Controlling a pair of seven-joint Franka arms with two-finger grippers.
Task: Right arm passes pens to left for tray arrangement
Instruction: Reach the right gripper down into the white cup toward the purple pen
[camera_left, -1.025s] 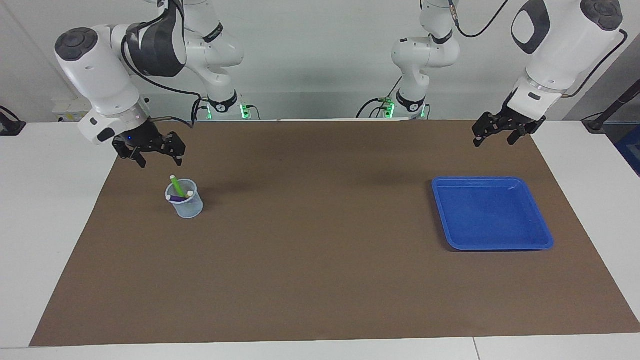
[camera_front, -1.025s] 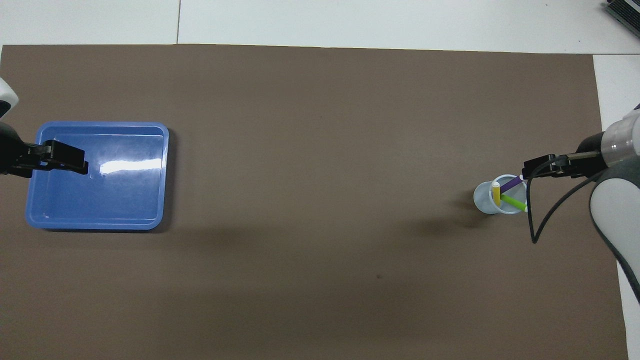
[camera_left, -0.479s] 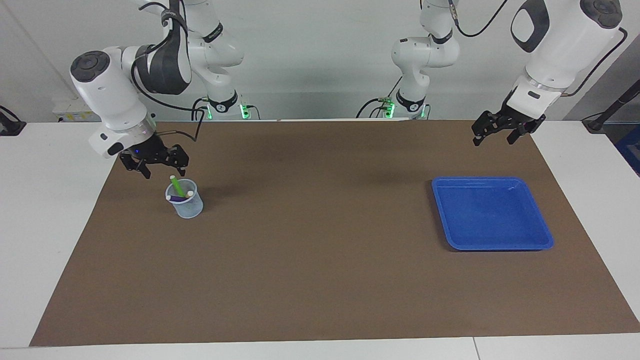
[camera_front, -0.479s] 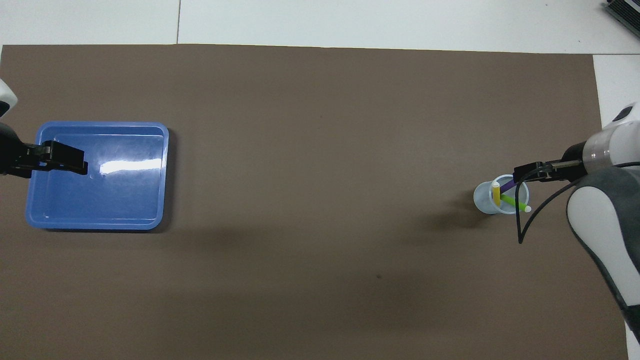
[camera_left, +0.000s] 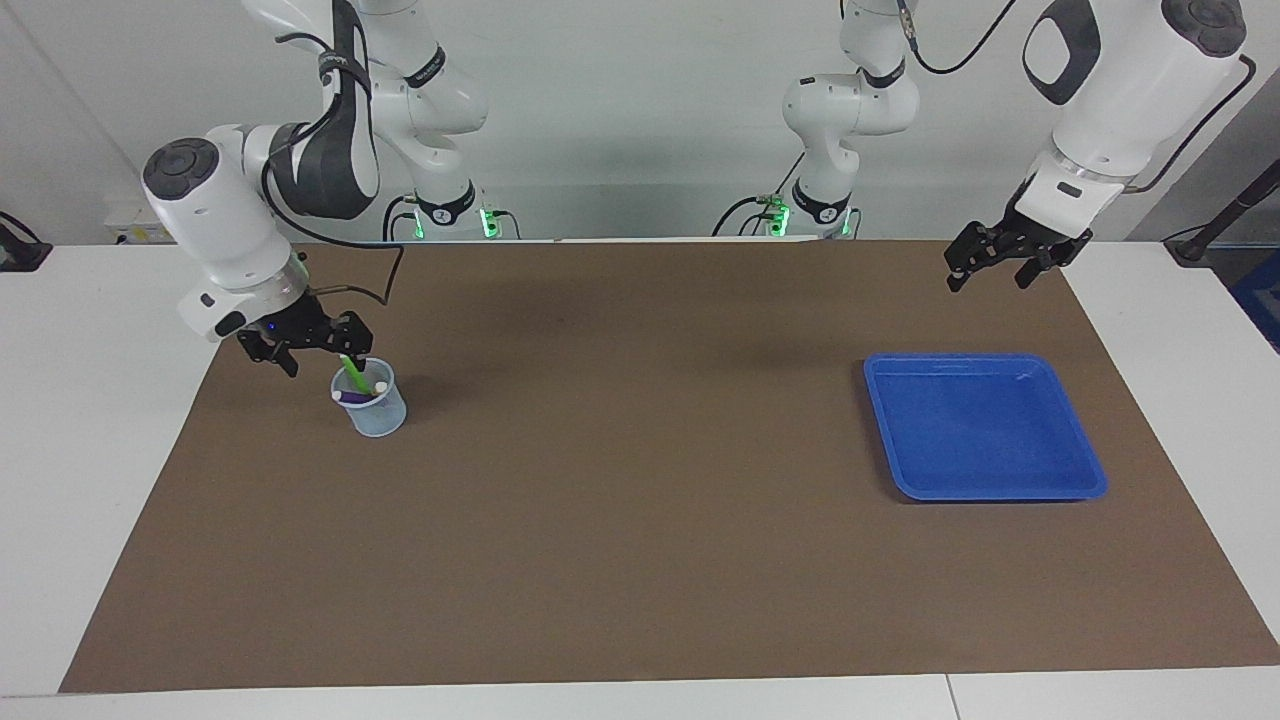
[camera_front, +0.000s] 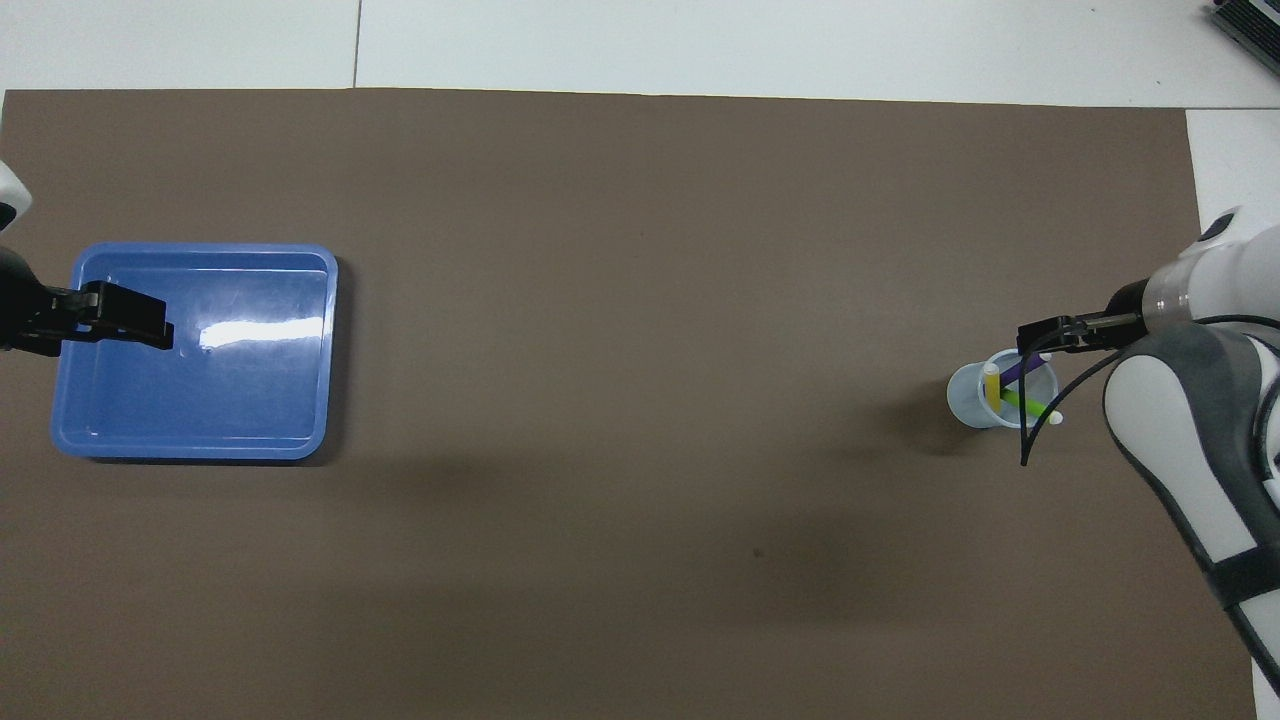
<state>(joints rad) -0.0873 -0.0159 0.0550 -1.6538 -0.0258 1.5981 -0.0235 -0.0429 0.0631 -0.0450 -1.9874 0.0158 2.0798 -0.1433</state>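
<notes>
Pens upright in pale cup, right arm's end of table. Right claw, jaws spread, lowered since last second toward pens, still above them. Blue tray empty; left claw waits, spread, nothing held.

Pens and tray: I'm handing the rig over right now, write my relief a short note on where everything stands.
Right gripper: open, still above the rim of the cup, holding nothing.
Left gripper: open, empty, waiting up near the tray.
Pens: green pen, purple pen and yellow pen all stand in the cup at the right arm's end of the mat.
Tray: at the left arm's end, nothing in it.
Done: nothing passed yet.
Left: pick each pen, hand it over, lay all three in the tray.
</notes>
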